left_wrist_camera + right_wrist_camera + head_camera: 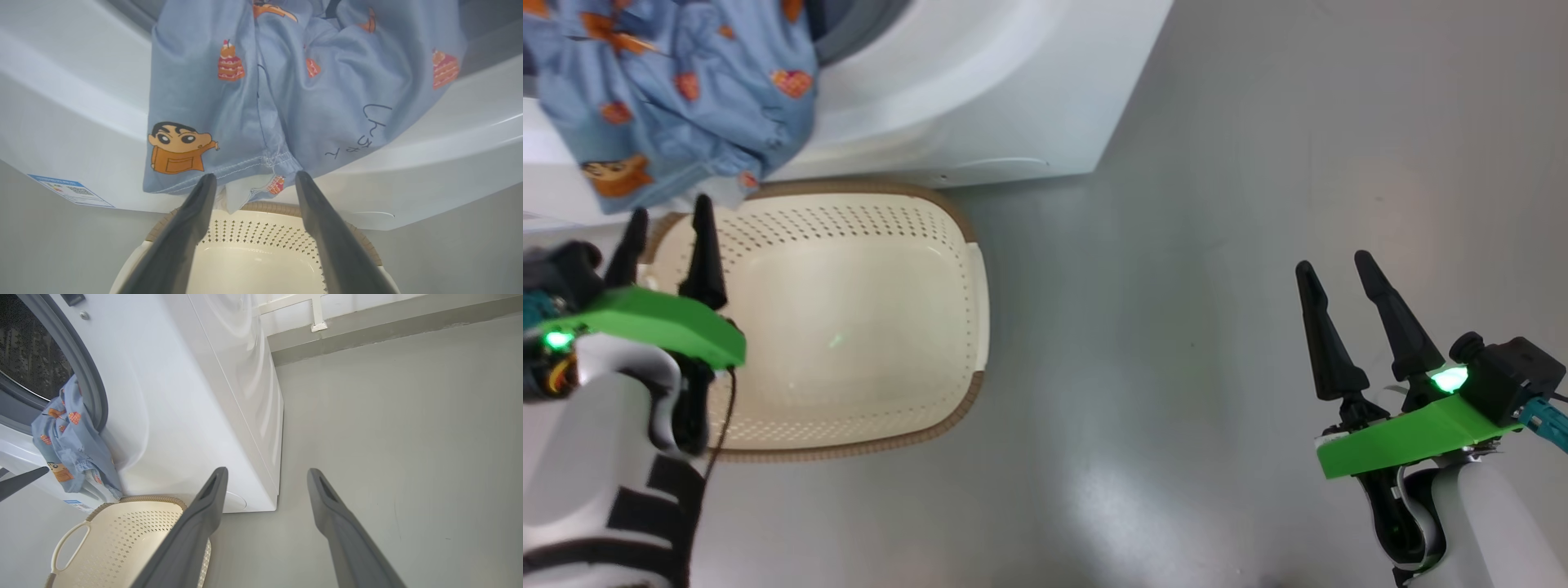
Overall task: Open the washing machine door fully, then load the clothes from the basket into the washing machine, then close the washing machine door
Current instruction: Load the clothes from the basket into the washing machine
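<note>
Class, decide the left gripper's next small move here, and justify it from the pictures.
Probably raise the open left gripper to the hanging hem of the blue garment: it droops out of the washing machine above the empty basket.

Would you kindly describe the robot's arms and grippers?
The left gripper and right gripper each have two tapering black fingers on a green plate with a green light. Forearms are white; the left has black bands, the right a teal cable.
</note>
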Robot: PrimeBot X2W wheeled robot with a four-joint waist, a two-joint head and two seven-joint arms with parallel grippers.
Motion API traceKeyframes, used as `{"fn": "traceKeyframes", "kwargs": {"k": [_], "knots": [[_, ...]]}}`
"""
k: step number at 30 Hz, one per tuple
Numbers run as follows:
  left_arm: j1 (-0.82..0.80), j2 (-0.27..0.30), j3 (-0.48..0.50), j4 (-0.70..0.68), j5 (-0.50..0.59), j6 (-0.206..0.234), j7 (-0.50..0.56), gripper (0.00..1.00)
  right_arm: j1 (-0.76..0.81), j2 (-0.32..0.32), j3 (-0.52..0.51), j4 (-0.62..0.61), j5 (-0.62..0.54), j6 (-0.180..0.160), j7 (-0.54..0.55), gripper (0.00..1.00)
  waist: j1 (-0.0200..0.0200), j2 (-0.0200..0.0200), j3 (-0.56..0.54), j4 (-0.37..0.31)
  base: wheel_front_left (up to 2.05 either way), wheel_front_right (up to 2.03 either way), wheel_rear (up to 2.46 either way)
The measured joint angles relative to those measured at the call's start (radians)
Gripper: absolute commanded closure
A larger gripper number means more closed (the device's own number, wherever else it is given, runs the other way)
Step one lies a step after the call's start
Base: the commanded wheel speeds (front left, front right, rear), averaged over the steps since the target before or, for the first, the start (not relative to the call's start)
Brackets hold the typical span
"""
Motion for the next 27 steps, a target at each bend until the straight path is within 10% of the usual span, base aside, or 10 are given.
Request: {"fn": "traceKeyframes", "kwargs": {"k": [24, 25, 26, 27], "knots": [[-0.203, 0.100, -0.031, 0.198, -0.088, 0.000, 0.000, 0.00, -0.024, 0.026, 0.034, -0.016, -0.008, 0.000, 0.000, 0.00, 0.0001, 0.0000, 0.091, -0.096, 0.00, 0.00, 0.00], [-0.204, 0.103, -0.031, 0.199, -0.087, 0.000, 0.000, 0.07, -0.024, 0.026, 0.033, -0.016, -0.008, 0.000, 0.000, 0.00, 0.0001, 0.0000, 0.091, -0.099, 0.00, 0.00, 0.00], [-0.206, 0.105, -0.033, 0.200, -0.087, 0.000, 0.000, 0.50, -0.024, 0.026, 0.033, -0.016, -0.008, 0.000, 0.000, 0.00, 0.0001, 0.0000, 0.090, -0.101, 0.00, 0.00, 0.00], [-0.207, 0.107, -0.035, 0.199, -0.087, 0.000, 0.000, 0.59, -0.024, 0.026, 0.033, -0.016, -0.008, 0.000, 0.000, 0.00, 0.0001, 0.0000, 0.089, -0.103, 0.00, 0.00, 0.00]]}}
